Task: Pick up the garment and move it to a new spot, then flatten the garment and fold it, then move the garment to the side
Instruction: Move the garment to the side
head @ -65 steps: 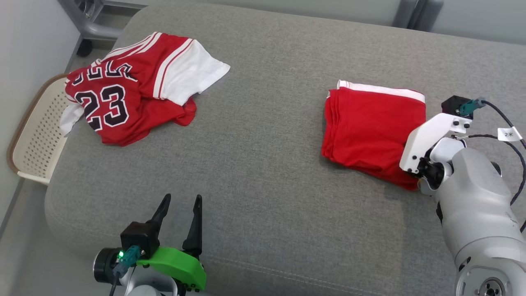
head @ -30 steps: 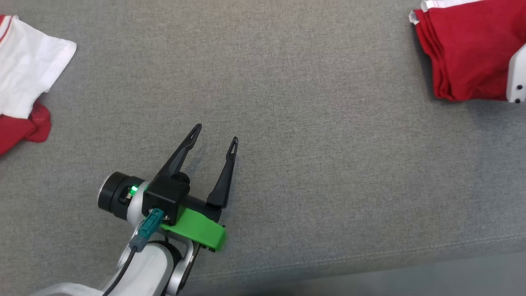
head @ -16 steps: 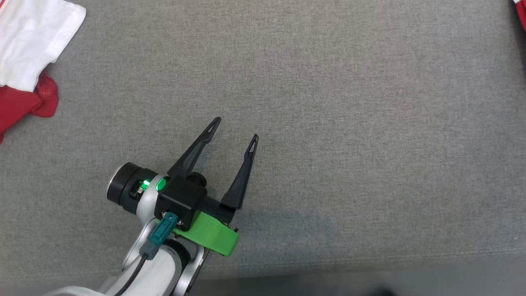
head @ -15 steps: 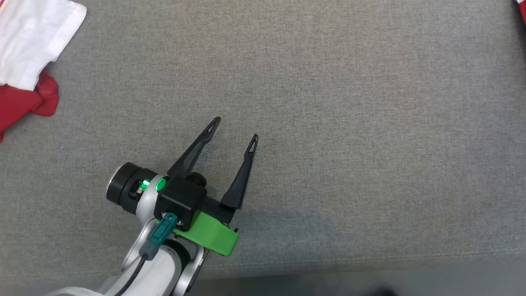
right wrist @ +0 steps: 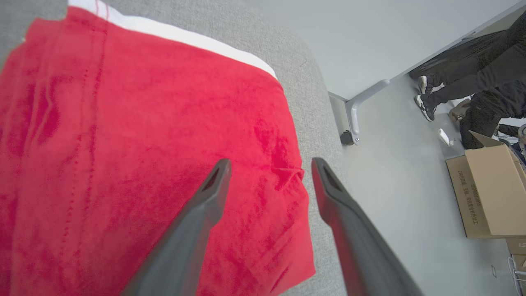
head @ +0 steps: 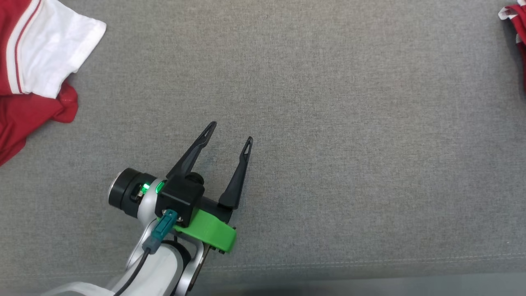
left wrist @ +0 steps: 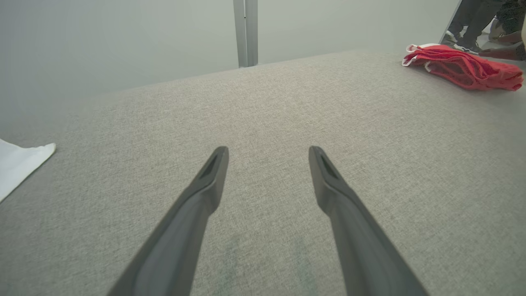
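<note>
A folded red garment [right wrist: 123, 135] with a white band lies flat near the right end of the grey cushion [head: 328, 102]. My right gripper [right wrist: 270, 161] hovers open just over its edge, and nothing sits between the fingers. The head view catches only a corner of this garment [head: 518, 24]; the left wrist view has it far right [left wrist: 464, 70]. A crumpled red and white jersey [head: 37, 70] lies at the cushion's left end. My left gripper [head: 230, 132] stands open and empty above bare cushion near the front edge, apart from both garments [left wrist: 267, 150].
The cushion's front seam [head: 370, 263] runs just below my left arm. Past the cushion's right end are a grey floor, a metal frame leg [right wrist: 357, 111], a cardboard box [right wrist: 489, 193] and a person's legs and shoes [right wrist: 452, 82].
The head camera has turned and dipped, so the folded garment has slid to the picture's right edge and the right arm has left it. My left gripper stays open but has moved and turned.
</note>
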